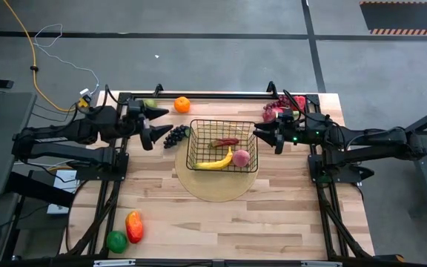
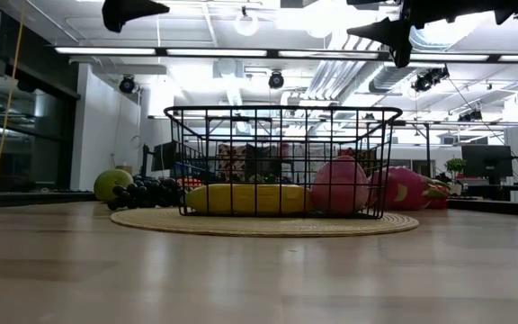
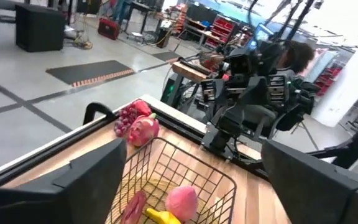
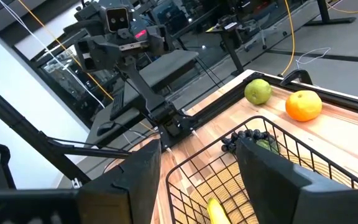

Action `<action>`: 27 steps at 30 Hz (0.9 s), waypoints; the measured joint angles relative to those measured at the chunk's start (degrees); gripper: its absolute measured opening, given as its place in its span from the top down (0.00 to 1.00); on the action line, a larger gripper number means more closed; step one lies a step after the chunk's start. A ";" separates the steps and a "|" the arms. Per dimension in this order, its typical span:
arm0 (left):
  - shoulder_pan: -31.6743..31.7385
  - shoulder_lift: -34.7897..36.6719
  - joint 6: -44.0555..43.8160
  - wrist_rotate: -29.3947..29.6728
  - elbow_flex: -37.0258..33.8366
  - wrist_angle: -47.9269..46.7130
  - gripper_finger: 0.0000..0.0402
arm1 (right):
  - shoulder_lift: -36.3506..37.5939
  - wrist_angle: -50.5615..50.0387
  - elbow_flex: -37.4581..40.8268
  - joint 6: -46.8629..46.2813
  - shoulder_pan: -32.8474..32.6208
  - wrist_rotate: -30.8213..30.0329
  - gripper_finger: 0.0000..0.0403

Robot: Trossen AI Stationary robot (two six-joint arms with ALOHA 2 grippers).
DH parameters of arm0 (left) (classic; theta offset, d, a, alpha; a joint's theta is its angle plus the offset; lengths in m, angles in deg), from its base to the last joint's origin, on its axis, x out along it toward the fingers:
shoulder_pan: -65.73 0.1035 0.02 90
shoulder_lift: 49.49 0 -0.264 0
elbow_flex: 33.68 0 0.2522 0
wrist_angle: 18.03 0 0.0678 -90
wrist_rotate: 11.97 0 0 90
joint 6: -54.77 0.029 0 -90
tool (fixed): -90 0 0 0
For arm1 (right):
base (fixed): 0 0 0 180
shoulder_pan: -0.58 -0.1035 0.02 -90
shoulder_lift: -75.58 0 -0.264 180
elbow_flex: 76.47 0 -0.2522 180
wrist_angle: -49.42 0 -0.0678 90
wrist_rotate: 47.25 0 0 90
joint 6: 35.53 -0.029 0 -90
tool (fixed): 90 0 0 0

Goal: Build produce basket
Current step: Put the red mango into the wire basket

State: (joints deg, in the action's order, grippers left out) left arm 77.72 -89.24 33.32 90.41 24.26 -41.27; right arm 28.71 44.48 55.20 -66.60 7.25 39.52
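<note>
The black wire basket stands on a round pale disc at the table's middle. In it lie a yellow banana, a pink peach and a red piece. Purple grapes lie on the table by the basket's left side. My left gripper hovers open, high above the table left of the basket, with nothing between its fingers. My right gripper hovers open at the basket's right side, also with nothing in it.
An orange and a green pear lie at the far left. A pink dragon fruit and red grapes lie at the far right. A red-orange mango and a green ball sit near the front left corner.
</note>
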 joint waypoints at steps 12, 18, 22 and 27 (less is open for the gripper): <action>-0.06 -3.78 4.52 -11.29 3.93 -3.66 0.05 | 0.00 -1.94 0.02 -0.02 0.02 0.00 0.50; -3.23 -9.90 8.14 -20.42 9.43 -16.44 0.05 | 0.00 -2.21 0.02 -1.07 0.02 0.00 0.50; -8.15 -14.09 12.87 -23.57 13.06 -25.66 0.05 | 0.00 -2.21 0.02 -1.07 0.02 0.00 0.50; -16.11 -18.01 17.94 -24.04 16.01 -34.52 0.05 | 0.00 -2.36 0.02 -1.07 0.02 0.00 0.50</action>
State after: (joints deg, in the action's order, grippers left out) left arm 61.62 -107.25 51.26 66.37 40.28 -75.79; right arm 28.71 42.12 55.22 -67.67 7.27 39.52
